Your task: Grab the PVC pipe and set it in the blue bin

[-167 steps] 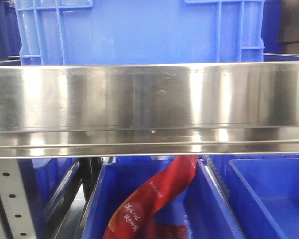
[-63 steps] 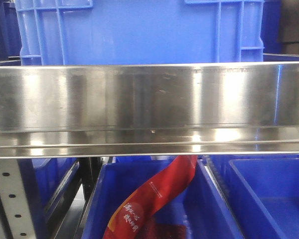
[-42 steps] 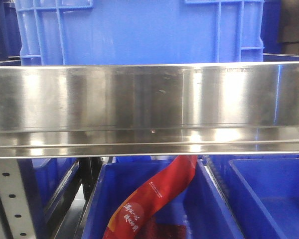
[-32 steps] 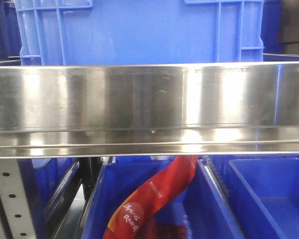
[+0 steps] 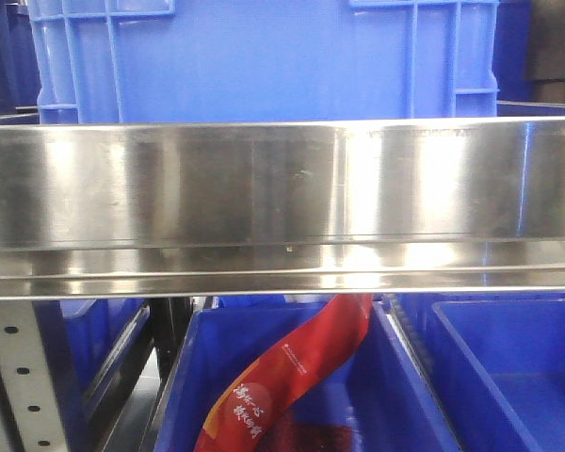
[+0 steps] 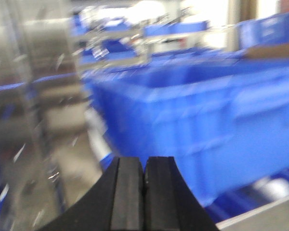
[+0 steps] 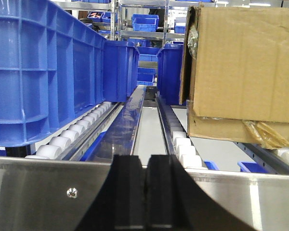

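— So what has shifted in the last few seconds?

— Very little in the front view: the brushed steel shelf rail (image 5: 282,202), the large blue plastic crate (image 5: 264,56) above it and the red printed banner strip (image 5: 292,377) in the lower blue bin (image 5: 184,395) at six o'clock sit as they did before; only the reflections on the rail have slid. The left wrist view is smeared, which suggests that arm is swinging.

— And the grippers?

— The left black gripper (image 6: 144,192) has its pads pressed together with nothing between them. The right black gripper (image 7: 147,192) is likewise closed and empty, parked just behind a steel lip (image 7: 38,192).

— Where is the PVC pipe?

— No view shows it (so the grab has evidently not happened). The search seems to be at an early stage.

— What is around the right arm?

— A tall ribbed blue tote (image 7: 43,72) at ten o'clock on white conveyor rollers (image 7: 72,134), and a brown cardboard box (image 7: 245,62) at two o'clock, with a narrow lane between them running toward twelve.

— Obstacles?

— The steel lip fronts the right gripper, and the tote and box hem in the lane on either side.
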